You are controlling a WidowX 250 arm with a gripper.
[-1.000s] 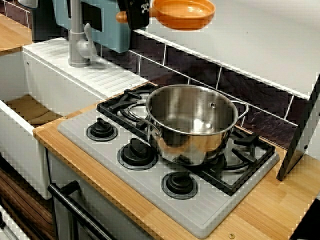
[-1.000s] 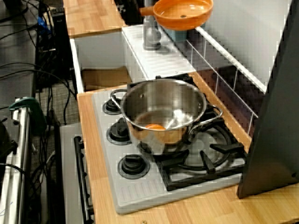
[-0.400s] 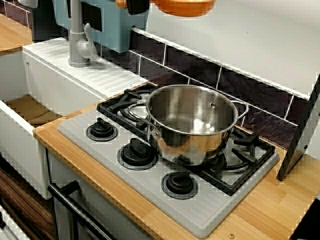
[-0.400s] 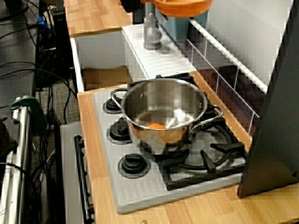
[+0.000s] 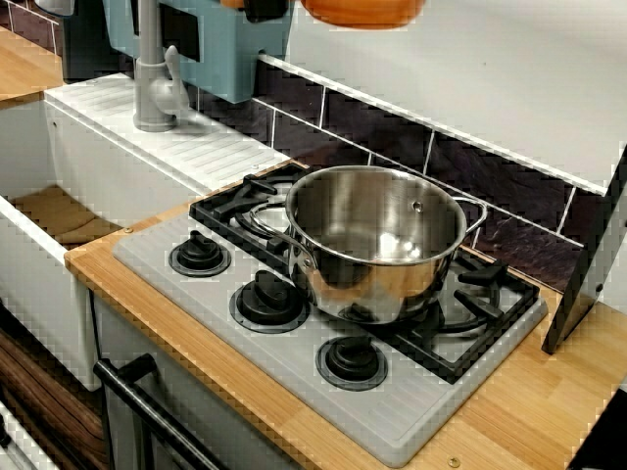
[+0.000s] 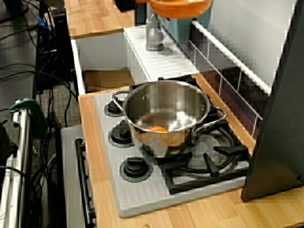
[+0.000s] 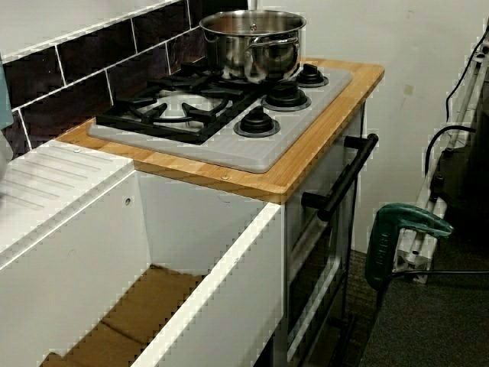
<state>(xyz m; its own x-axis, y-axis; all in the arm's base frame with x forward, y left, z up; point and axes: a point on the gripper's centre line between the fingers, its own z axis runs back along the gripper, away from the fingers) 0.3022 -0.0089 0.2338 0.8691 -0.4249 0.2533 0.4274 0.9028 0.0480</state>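
The gripper is seen only as a black sliver at the top edge of the view from the stove's front, and again at the top edge of the view along the counter. It is closed on the handle of an orange pan, a stub of the handle showing on the gripper's far side. All but the fingertips is cut off by the frame.

The orange pan is held level, high in the air and clear of every surface. Only its underside and lower wall are shown. It hangs in front of the white wall, above the dark tiles and near the grey faucet, well apart from the steel pot.

The steel pot stands upright on the black grate of the grey stove top. An orange patch is seen low inside it; whether it is an object or a reflection cannot be told. In the view from the sink side, the steel pot is shown, but not the gripper.
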